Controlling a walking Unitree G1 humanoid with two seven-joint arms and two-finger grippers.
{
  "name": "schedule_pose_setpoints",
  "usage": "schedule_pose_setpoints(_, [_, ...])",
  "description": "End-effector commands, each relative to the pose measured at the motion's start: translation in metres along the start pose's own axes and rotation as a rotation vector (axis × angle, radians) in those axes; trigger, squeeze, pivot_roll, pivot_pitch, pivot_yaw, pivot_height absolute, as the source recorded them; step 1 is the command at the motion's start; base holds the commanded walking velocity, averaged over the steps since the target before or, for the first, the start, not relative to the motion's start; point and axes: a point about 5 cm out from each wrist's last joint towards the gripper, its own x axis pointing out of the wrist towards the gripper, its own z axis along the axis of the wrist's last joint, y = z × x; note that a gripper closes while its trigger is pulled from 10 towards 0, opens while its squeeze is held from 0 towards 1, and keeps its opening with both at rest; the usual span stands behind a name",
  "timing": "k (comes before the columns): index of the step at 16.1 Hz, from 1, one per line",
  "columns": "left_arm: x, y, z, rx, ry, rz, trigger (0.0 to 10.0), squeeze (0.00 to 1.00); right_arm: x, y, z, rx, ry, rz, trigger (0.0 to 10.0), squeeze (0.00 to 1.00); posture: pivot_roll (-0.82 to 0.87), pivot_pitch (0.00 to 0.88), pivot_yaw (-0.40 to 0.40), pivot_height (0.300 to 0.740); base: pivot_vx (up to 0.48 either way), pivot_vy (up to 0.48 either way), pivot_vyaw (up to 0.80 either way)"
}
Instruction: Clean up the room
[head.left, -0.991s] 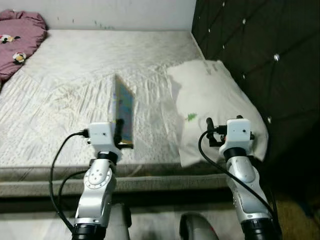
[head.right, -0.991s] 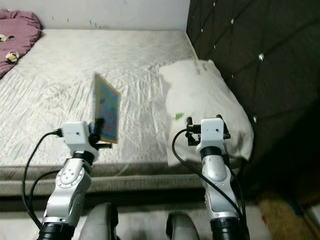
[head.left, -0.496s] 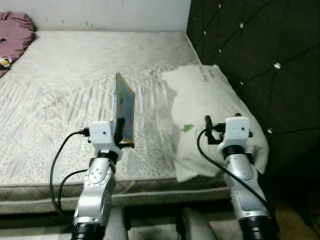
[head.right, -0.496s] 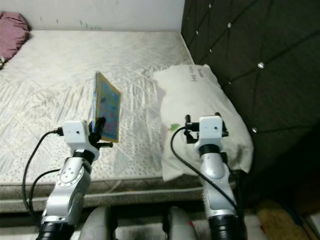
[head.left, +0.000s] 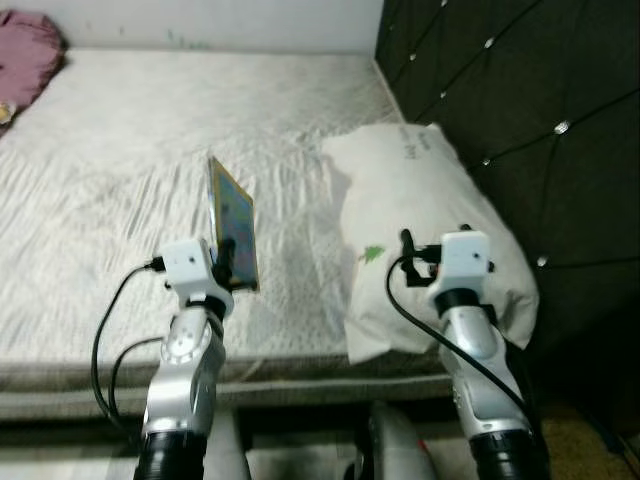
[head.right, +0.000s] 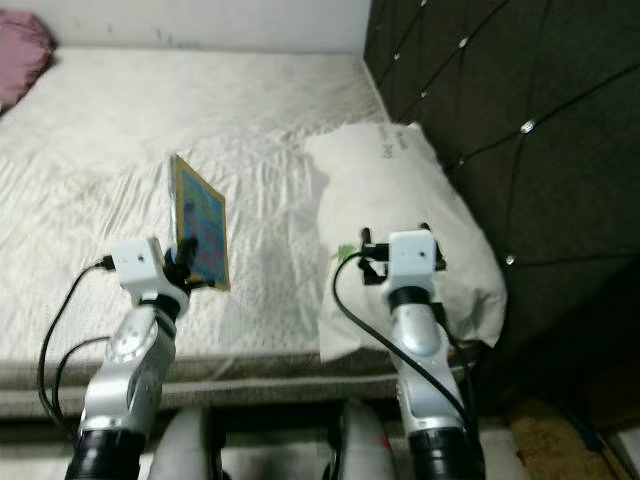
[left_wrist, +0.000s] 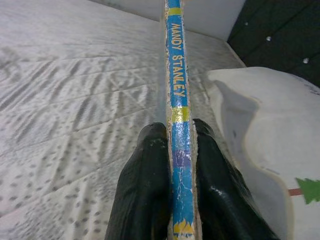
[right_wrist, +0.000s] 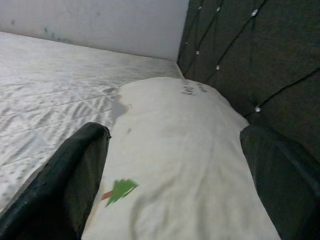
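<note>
Upright, our left gripper (left_wrist: 180, 150) pinched the book (head.left: 233, 224) over the bed's (head.left: 120, 150) front edge; spine read "MANDY STANLEY"; right gripper (right_wrist: 175, 165) gaped wide above the pillow (head.left: 420, 210).

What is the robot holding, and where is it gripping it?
The left gripper pinches a thin book by its lower spine edge; the right gripper holds nothing.

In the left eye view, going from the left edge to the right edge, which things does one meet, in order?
Purple blanket → left hand holding the thin book upright → white pillow with the right hand open above it → dark tufted headboard.
</note>
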Motion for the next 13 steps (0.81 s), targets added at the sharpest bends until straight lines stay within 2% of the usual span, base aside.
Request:
schedule_pose_setpoints(1, [0.0046,-0.0065,0.0069,-0.013,-0.019,-0.019,10.0,0.0,0.0009,-0.0031,0.0025,-0.004,-0.006,-0.008,10.0,0.0,-0.05,0.0,-0.035,0.583,0.0,0.0,0.0])
schedule_pose_setpoints(5, [0.0068,-0.0054,0.0059,-0.046,0.005,-0.008,10.0,0.0,0.0015,-0.0025,0.0024,-0.003,-0.006,-0.008,10.0,0.0,-0.05,0.0,-0.034,0.583,0.0,0.0,0.0])
schedule_pose_setpoints(9, [0.0057,-0.009,0.0017,-0.055,0.025,-0.014,10.0,0.0,0.0026,-0.0019,0.003,-0.001,-0.007,-0.004,10.0,0.0,-0.05,0.0,-0.034,0.549,0.0,0.0,0.0])
schedule_pose_setpoints(13, [0.0079,-0.0084,0.004,-0.058,0.017,-0.009,10.0,0.0,0.0035,-0.002,0.0028,-0.001,-0.009,-0.002,10.0,0.0,-0.05,0.0,-0.034,0.549,0.0,0.0,0.0])
